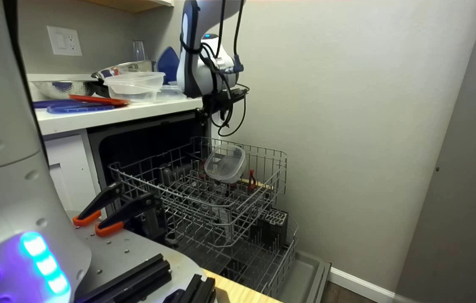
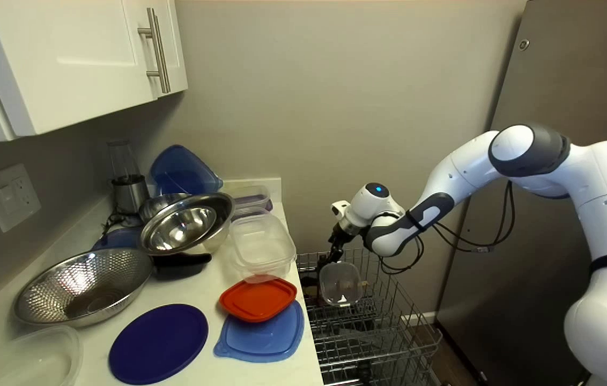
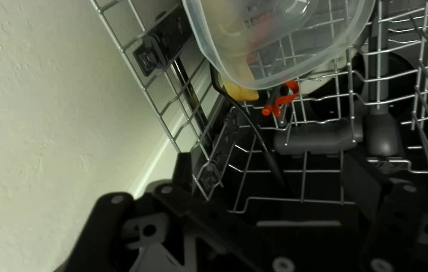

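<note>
Wall point(image 2: 335, 107) and counter point(image 2: 276, 373), in an exterior view: plain wall behind; the counter carries a dimpled bowl point(image 2: 86, 281), steel bowls point(image 2: 188, 225), clear containers point(image 2: 263, 241), an orange lid point(image 2: 258, 298), a blue lid point(image 2: 260, 340) and a purple lid point(image 2: 158, 343).
Arm point(image 2: 456, 174), there too: mine bends down beyond the counter's edge, toward a clear tub point(image 2: 341, 287).
Dishwasher point(image 1: 149, 136), in an exterior view: it stands open, its upper rack point(image 1: 196, 200) out; the clear tub sits tilted in that rack, toward the wall side. Beneath shows a lower rack point(image 1: 284, 263) with a dark basket point(image 1: 269, 229).
Claw point(image 3: 269, 162), in the wrist view: spread wide, nothing pinched between its fingers; the clear tub lies ahead of the fingertips and, as far as I can tell, apart from them.
Tub's neighbours, also at the wrist: an orange-red tool point(image 3: 285, 99) and a wooden utensil point(image 3: 238, 91) lie by its rim; a thin dark handle point(image 3: 265, 149) slants nearby. What the tub rests on I can't make out.
Step in hand: I judge it to be work on the clear tub in the upper rack, with no grip on it.
Next move: I think it calls for keeping the fingers off the rack's side and the wall; any hold needs a finger either side of the tub's rim.
</note>
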